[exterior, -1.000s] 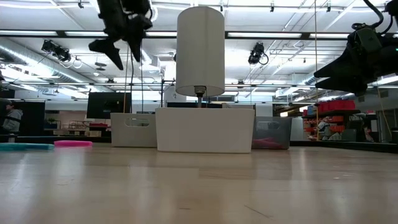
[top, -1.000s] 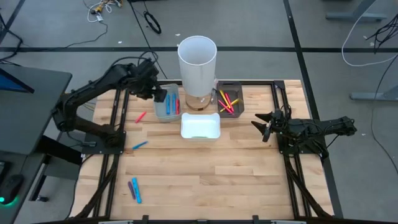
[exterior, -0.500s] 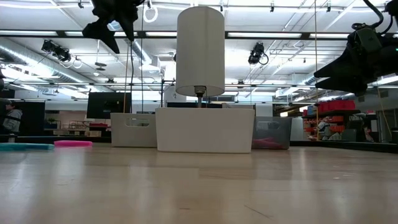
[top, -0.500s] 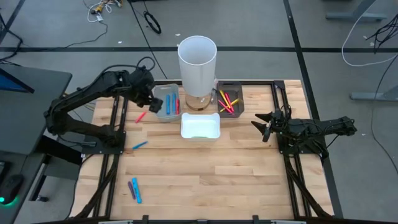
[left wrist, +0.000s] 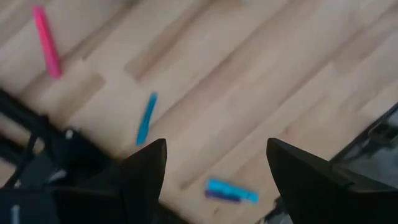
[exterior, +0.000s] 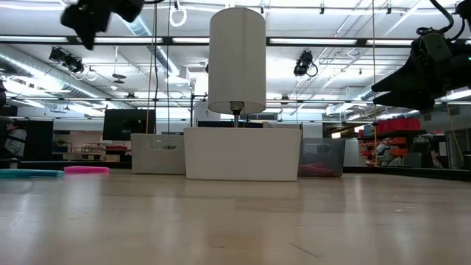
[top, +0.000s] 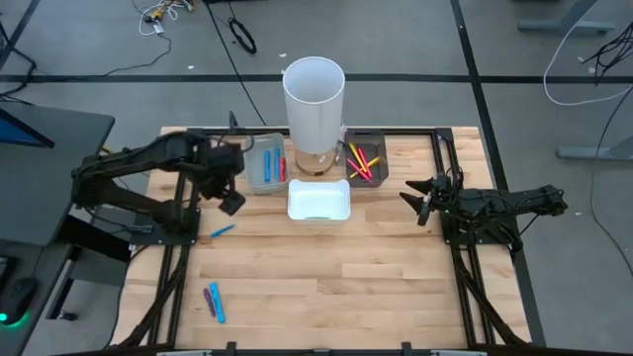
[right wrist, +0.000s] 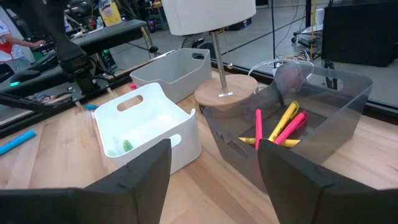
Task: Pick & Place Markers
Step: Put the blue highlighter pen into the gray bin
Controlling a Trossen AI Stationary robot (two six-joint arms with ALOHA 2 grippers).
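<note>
Near left of the desk (top: 326, 287): blue and purple markers (top: 213, 302) lie side by side, untouched. Farther in, a lone blue marker (top: 223, 230).

Left claw (top: 231, 203), open and empty, has swung back from over the grey tray (top: 263, 164) and now hangs above bare wood just near of it. Likely a drop just made; next pick probably the blue marker close below. The pink marker (left wrist: 47, 41) lies a little farther in.

Right claw (top: 419, 203) waits at mid right, jaws apart, empty.

Middle: white tray (top: 318, 202). Far: dark tray (top: 364, 156) of red and yellow markers; tall white cylinder (top: 314, 94) between the trays. Nothing blocks the loose markers.
</note>
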